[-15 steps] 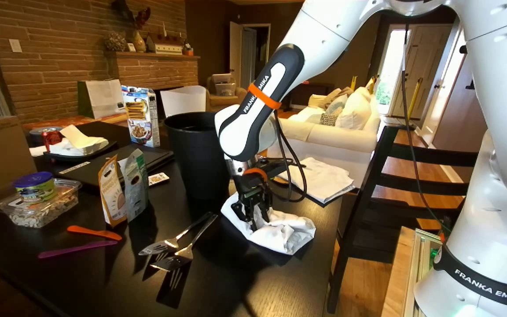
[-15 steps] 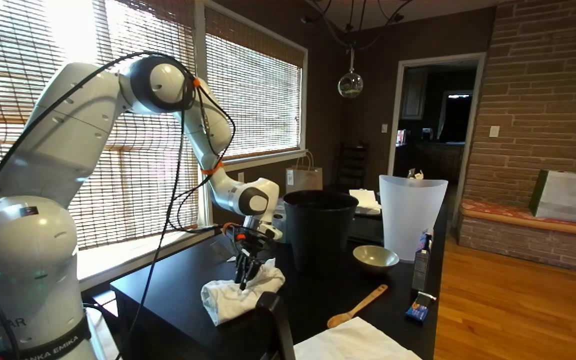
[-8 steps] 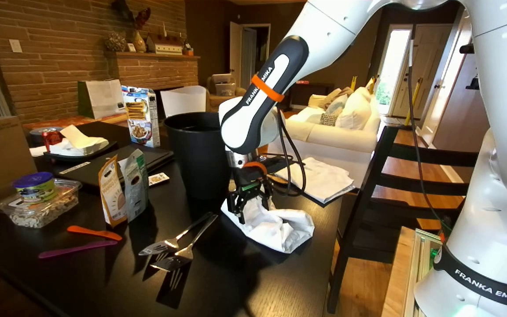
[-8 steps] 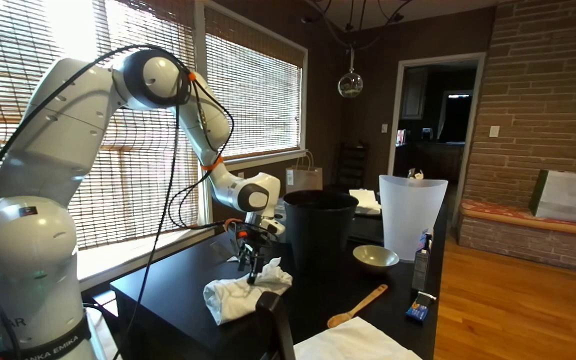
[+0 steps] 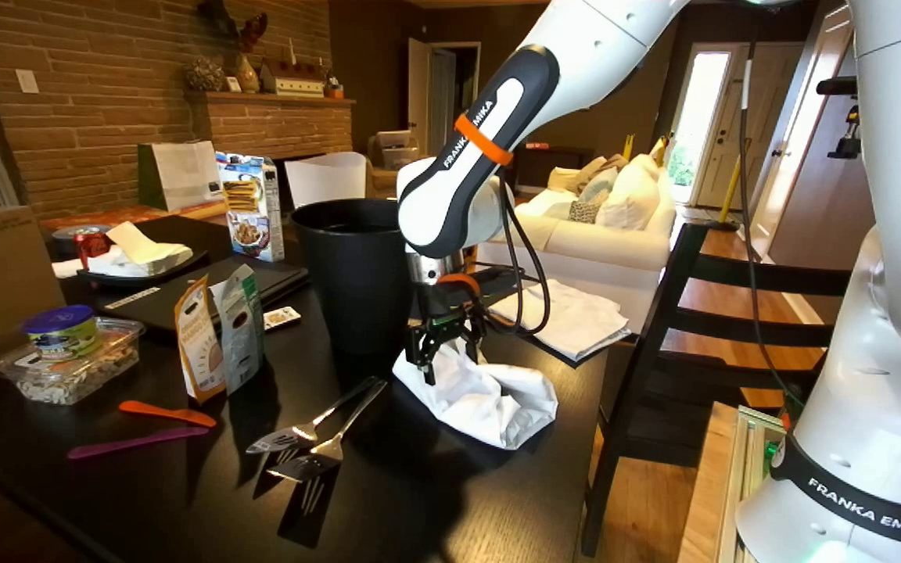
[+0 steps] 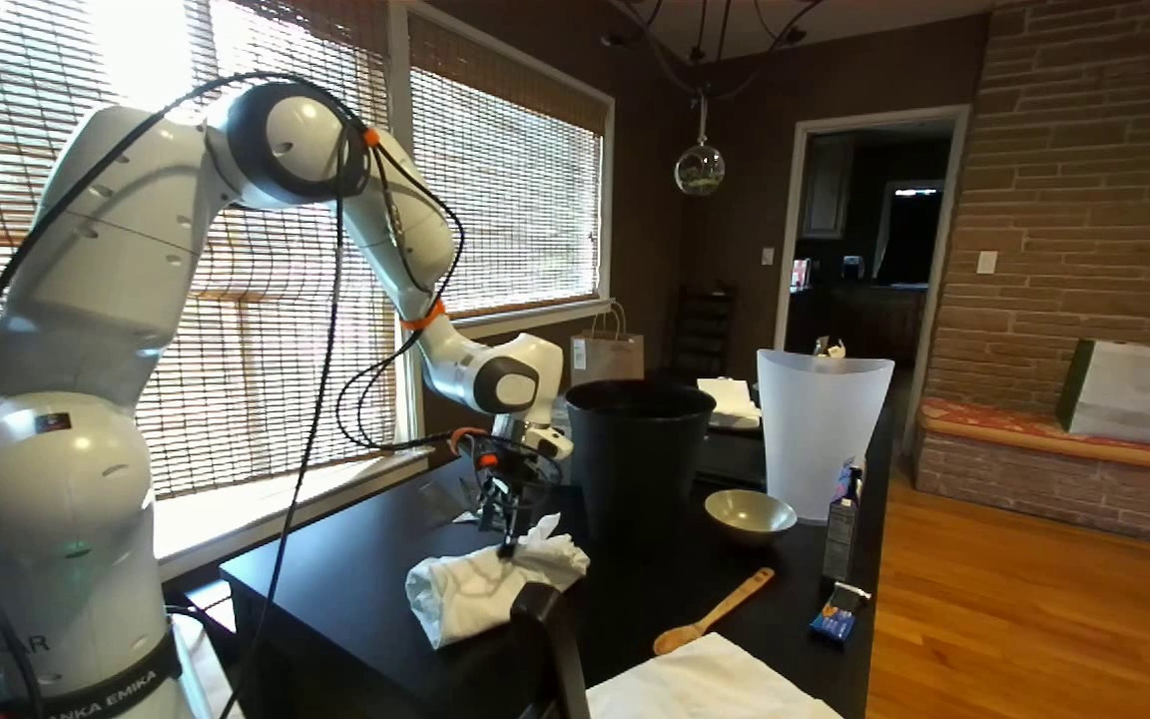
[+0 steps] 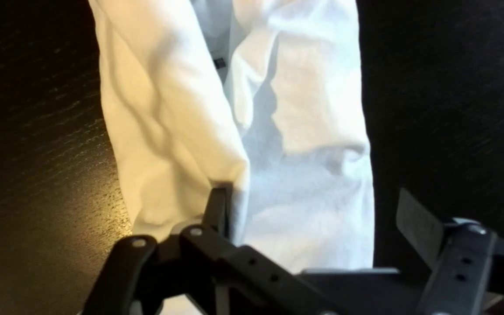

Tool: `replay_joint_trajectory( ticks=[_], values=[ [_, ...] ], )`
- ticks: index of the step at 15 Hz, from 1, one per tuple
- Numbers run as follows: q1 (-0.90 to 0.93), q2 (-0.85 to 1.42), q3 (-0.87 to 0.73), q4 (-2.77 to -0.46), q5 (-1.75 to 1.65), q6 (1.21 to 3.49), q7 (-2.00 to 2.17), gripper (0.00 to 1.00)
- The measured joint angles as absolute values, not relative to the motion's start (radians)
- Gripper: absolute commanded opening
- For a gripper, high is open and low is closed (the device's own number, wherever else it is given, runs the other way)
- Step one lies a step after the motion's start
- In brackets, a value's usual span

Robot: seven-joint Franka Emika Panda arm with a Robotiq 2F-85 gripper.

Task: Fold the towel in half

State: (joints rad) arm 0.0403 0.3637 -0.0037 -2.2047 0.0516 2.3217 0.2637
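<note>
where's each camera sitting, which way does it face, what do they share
In an exterior view: beside and above the table, facing the sofa and front door; arm reaches from base at right to gripper at the towel.
In an exterior view: behind a chair post, facing the doorway, window blinds and brick wall; arm and base at left.
Wrist view: at the arm's end, facing down at the towel; only the gripper shows, fingers spread.
Both exterior views share arm, gripper, towel and black bin, seemingly from opposite sides.
</note>
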Motion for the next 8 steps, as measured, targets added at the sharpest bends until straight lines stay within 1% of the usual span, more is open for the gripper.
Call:
replay_joint_trajectory(
  ticks=[1,2,5,8],
  values=[
    [0.04,0.36,-0.005,-2.209,0.051,2.327,0.263,0.74],
    [0.041,0.357,-0.005,-2.213,0.051,2.334,0.263,0.68],
    [0.041,0.355,-0.007,-2.226,0.05,2.357,0.263,0.44],
    [0.041,0.355,-0.009,-2.229,0.05,2.361,0.263,0.24]
  ],
)
